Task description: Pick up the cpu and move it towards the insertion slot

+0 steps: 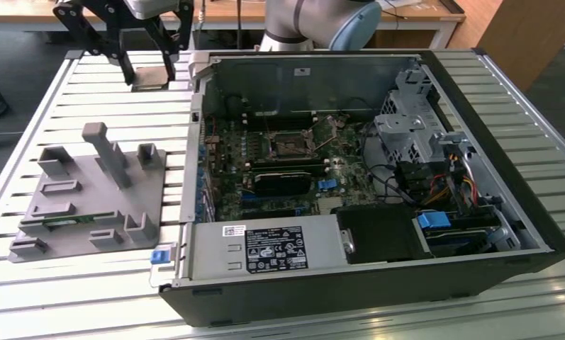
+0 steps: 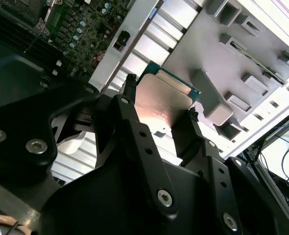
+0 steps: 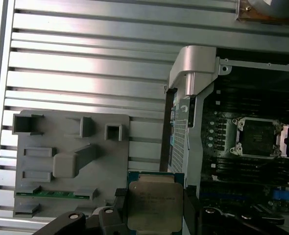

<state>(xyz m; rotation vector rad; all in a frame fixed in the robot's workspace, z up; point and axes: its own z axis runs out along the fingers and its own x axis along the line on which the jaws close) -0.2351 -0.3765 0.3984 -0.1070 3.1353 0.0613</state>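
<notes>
The cpu is a flat square chip with a silvery top, and my gripper is shut on it by two opposite edges. It hangs above the slatted table at the far end, on the exterior view's left, just outside the open computer case. Both wrist views show the cpu clamped between the black fingers. The insertion slot is a dark square socket with a metal frame on the motherboard inside the case, some way from the cpu.
A grey parts fixture stands on the slatted table, with a thin green circuit strip in it. The case wall runs between gripper and motherboard. A black block and a blue connector lie near the socket.
</notes>
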